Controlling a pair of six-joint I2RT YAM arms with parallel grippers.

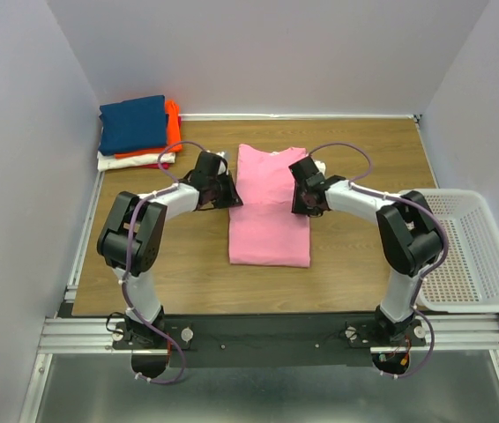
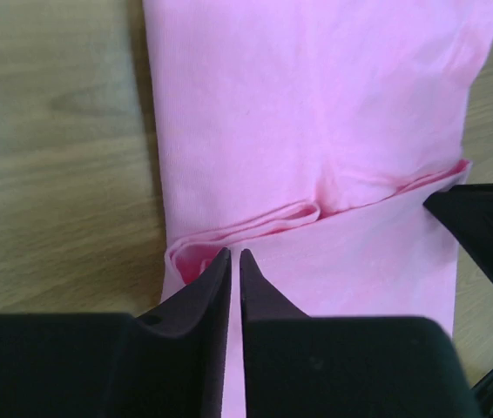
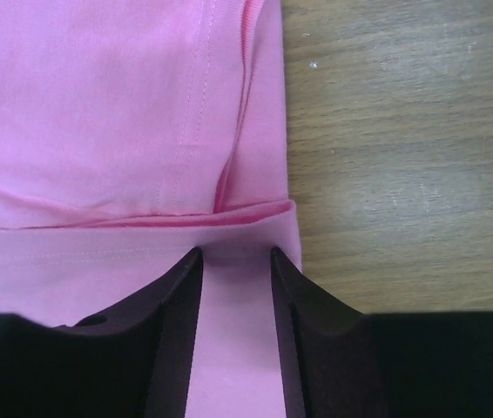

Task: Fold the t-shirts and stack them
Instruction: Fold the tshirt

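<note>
The left gripper (image 2: 234, 255) rests at the left edge of the pink t-shirt (image 1: 270, 220), its jaws drawn to a narrow slit. Whether a layer of cloth is pinched in that slit cannot be told from here. Across the cloth, the right gripper (image 3: 233, 254) sits at the opposite edge. Its jaws stand about a third open over flat pink fabric and appear to grip nothing.

A crosswise folded edge (image 3: 142, 218) runs between the two pairs of tips, just ahead of each. The shirt lies in the middle of the wooden table (image 1: 355, 264), already narrowed into a long strip. Its long axis runs straight away from the arm bases toward the far wall, so each arm flanks one long side, roughly level with the other and a little beyond the strip's midpoint.

The next fold looks likely to go across that long axis, end toward end, and it would call for both arms lifting evenly. The stack of folded t-shirts (image 1: 135, 128), navy on top of orange, white and red, waits in the far left corner, well apart from the pink one. The left arm is the nearer for the carry over.
</note>
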